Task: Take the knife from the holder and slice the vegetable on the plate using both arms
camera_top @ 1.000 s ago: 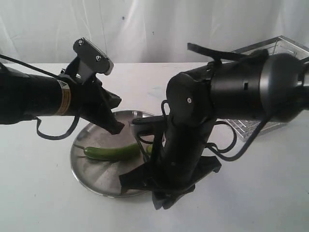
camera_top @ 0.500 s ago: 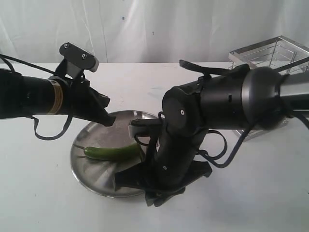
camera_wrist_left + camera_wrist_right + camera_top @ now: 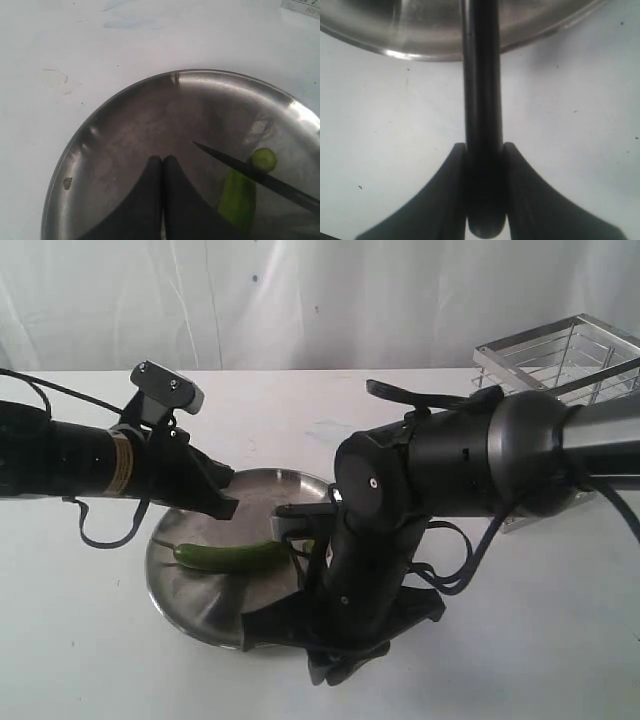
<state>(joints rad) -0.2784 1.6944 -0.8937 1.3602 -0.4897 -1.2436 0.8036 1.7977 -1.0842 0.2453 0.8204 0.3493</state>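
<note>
Exterior view: the left gripper [image 3: 222, 506] has drawn back toward the plate's [image 3: 190, 605] rim since a second ago, and the right arm has swung lower across the front of the plate. The holder [image 3: 560, 355], partly hidden a second ago, now shows clear at the back right of the desk [image 3: 80, 660].

Right wrist view: the right gripper [image 3: 484, 165] is clamped on the knife's [image 3: 481, 75] black handle, which runs over the plate edge.

Left wrist view: the left gripper's fingers are pressed together with nothing between them, above bare plate. The blade lies across the chilli [image 3: 239, 197], with a cut round [image 3: 263, 159] just beyond it. Judgement: at least one slice is made.

The chilli lies along the plate's middle. The right arm's bulk hides the cutting point from the exterior view. The closed left gripper sits near the blade tip, apart from the chilli, so it is not steadying it.
</note>
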